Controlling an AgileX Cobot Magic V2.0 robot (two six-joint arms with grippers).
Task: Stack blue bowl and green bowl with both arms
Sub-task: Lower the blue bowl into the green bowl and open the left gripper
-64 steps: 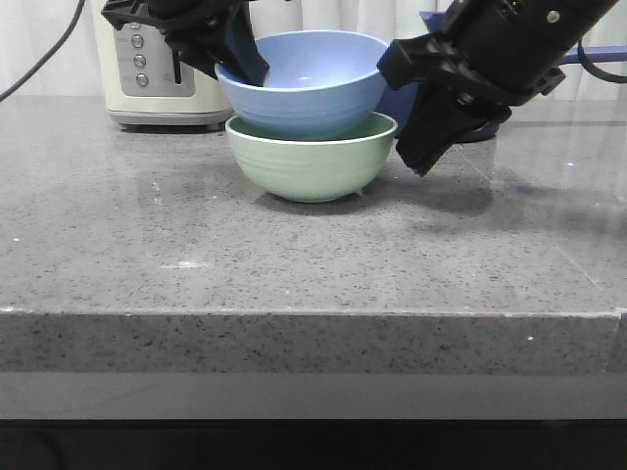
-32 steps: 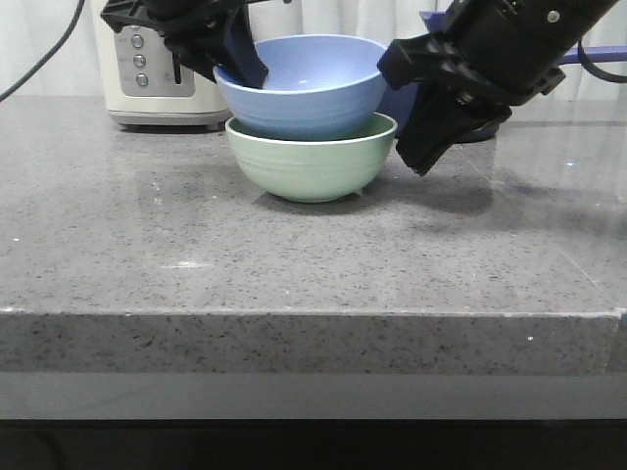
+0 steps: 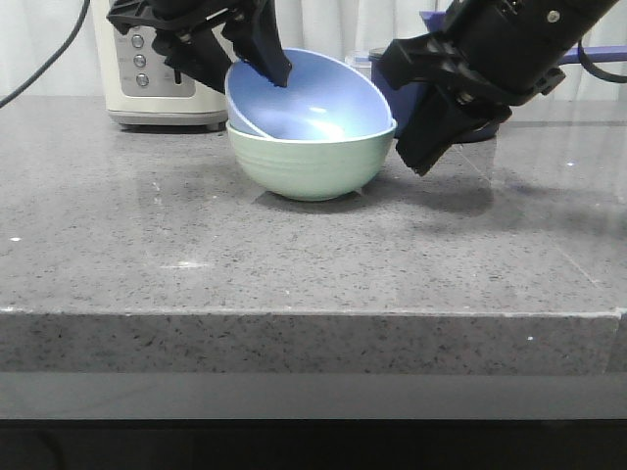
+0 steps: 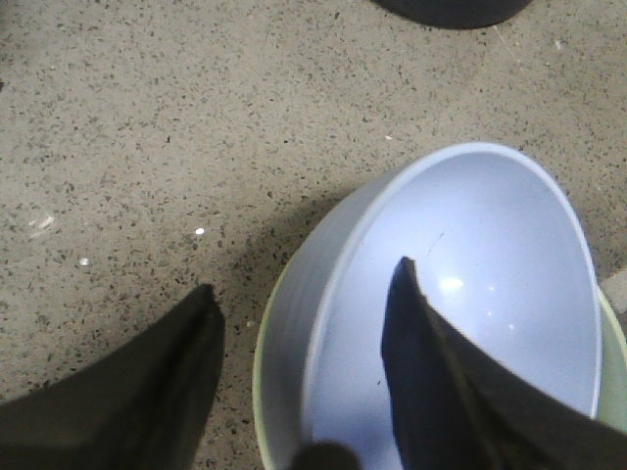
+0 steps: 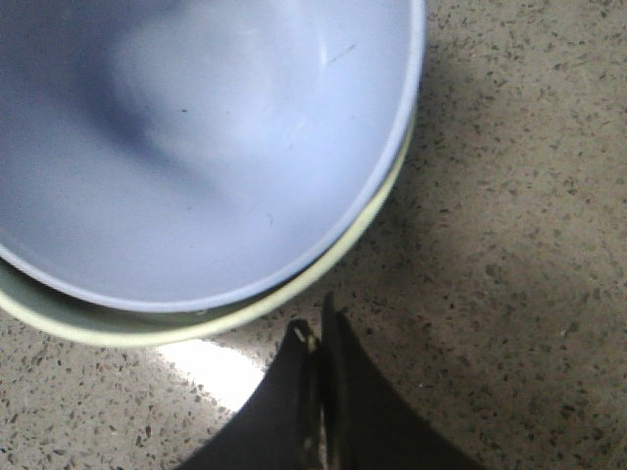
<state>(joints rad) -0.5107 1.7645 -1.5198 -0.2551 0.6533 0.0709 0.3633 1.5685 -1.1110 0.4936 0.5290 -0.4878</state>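
Blue bowl (image 3: pixel 312 96) is now tipping inside the green bowl (image 3: pixel 311 162), no longer level. Left gripper (image 4: pixel 304 338) is opening around its rim. Right gripper (image 5: pixel 315 357) is staying closed, empty.

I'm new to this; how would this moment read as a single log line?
blue bowl: tilted in green bowl | left gripper: open, astride blue rim | right gripper: shut, beside bowls

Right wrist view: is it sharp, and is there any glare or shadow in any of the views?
Right wrist view: the matte periwinkle-blue bowl looks soft and close, with a bright patch on the speckled grey stone counter. Left wrist view: small highlights inside the bowl, a dark shadow beside it. Front view: sharp, with soft shadows under the smooth mint-green bowl.
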